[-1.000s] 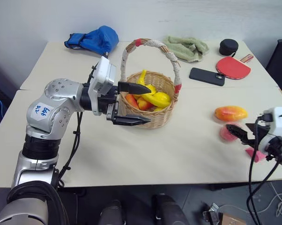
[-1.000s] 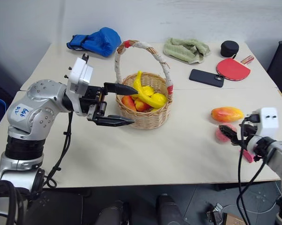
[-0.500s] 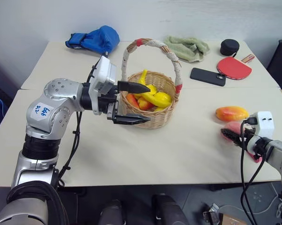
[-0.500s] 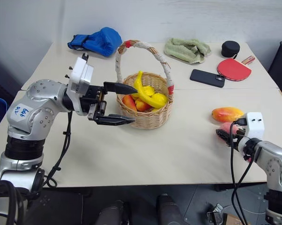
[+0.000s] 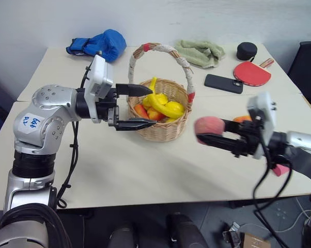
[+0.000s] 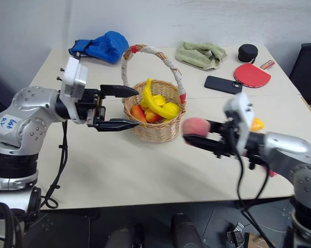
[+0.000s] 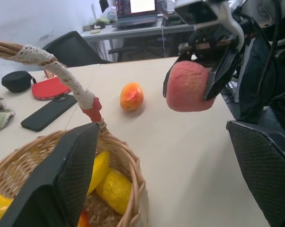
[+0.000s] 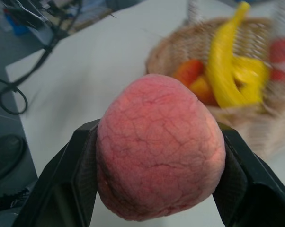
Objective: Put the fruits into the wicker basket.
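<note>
Now peach: round, pink, crackled skin.

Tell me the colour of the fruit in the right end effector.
Pink: the peach has a pinkish-red, finely cracked skin, best seen in the right wrist view.

L arm reaches right, left gripper level w/ jaws spread wide. R arm stretched toward it, right gripper clamped on the peach.

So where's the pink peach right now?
The peach is off the table, clamped in the right tool, in mid-air just right of the wicker basket in the head views.
</note>
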Action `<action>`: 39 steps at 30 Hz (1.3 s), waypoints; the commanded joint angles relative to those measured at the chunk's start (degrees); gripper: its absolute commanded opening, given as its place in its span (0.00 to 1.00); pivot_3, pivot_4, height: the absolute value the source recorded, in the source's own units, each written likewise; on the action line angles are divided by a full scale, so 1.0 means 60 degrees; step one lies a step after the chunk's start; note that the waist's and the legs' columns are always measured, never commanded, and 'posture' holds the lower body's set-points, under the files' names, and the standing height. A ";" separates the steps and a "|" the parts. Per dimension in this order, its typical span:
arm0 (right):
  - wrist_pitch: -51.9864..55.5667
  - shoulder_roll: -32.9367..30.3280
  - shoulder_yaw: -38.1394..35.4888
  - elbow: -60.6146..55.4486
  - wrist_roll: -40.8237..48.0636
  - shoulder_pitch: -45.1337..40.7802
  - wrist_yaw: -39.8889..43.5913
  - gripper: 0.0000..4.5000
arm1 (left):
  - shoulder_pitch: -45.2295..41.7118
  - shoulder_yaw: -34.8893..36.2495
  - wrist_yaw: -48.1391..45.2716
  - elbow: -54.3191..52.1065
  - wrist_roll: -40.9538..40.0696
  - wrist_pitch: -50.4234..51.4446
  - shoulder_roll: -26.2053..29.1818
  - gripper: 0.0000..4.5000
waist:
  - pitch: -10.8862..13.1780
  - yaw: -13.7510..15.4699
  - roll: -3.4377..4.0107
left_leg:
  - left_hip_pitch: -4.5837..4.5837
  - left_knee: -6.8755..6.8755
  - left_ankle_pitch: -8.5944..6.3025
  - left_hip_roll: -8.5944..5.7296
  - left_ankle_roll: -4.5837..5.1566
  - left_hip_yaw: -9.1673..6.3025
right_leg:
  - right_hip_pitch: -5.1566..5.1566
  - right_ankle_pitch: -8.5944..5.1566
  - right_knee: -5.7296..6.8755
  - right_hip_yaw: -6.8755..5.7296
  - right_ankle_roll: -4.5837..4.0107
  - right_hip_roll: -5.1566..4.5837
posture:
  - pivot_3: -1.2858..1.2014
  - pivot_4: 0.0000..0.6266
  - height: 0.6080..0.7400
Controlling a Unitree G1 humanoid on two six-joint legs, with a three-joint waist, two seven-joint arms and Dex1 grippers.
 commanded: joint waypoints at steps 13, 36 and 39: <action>-0.1649 0.2699 0.3397 0.2945 -0.4077 -0.3126 -0.1523 0.99 | 0.0070 0.0469 0.0212 -0.0244 -0.0085 -0.0080 0.0436 1.00 | -0.0007 -0.0027 -0.0016 | -0.0136 0.0036 -0.0004 -0.0011 0.0012 0.0010 | -0.0153 0.0006 0.0042 0.0028 0.0012 -0.0021 | 0.52 0.24 1.00; -0.6447 -0.4840 0.1088 0.4082 -0.7423 0.3247 0.1649 0.99 | -0.0459 -0.0442 -0.0207 -0.0111 0.0001 -0.0334 -0.0732 1.00 | -0.0005 0.0004 -0.0029 | 0.0008 0.0003 0.0000 -0.0038 0.0031 0.0025 | 0.0013 0.0011 -0.0028 0.0078 0.0027 0.0031 | 0.52 0.24 1.00; -0.8309 -0.4772 0.2427 0.5857 -0.9151 0.2220 0.1802 0.99 | -0.0405 -0.0414 -0.0143 -0.0238 -0.0027 -0.0275 -0.0735 1.00 | 0.0012 -0.0032 0.0001 | 0.0015 -0.0003 0.0001 -0.0022 0.0021 0.0046 | 0.0002 0.0010 -0.0022 0.0089 0.0028 0.0029 | 0.52 0.24 1.00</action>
